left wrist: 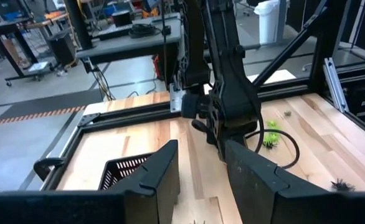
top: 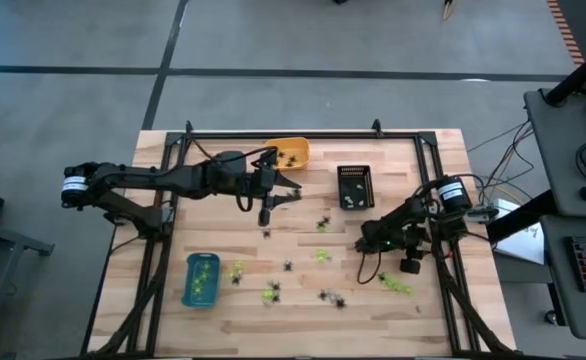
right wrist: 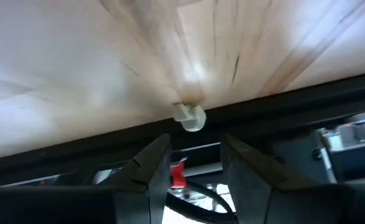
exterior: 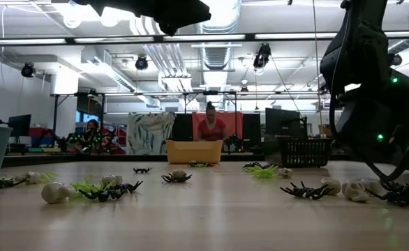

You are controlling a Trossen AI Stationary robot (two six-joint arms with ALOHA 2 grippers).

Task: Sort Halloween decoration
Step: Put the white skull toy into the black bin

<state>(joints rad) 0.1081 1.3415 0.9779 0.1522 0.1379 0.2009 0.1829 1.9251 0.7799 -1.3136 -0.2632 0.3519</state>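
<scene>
On a wooden bench (top: 303, 300), the left gripper (top: 265, 215) hovers mid-bench, fingers apart and empty, near the orange tray (top: 291, 153), while the right gripper (right wrist: 195, 163), fingers apart, approaches a whitish trinket (right wrist: 189, 117) by the right edge, seemingly ready to close on it.

- The high camera hangs above me, looking straight down on the whole tabletop (top: 303, 215), with my left arm at picture left and my right arm at picture right.
- The low camera sits at tabletop height, looking level across the wood into the room; it shares the orange tray (exterior: 193, 151) with the high view.
- My left wrist camera looks across the tabletop toward my right arm (left wrist: 226, 93).
- My right wrist camera sits very close to the wood, facing the tabletop's edge.
</scene>
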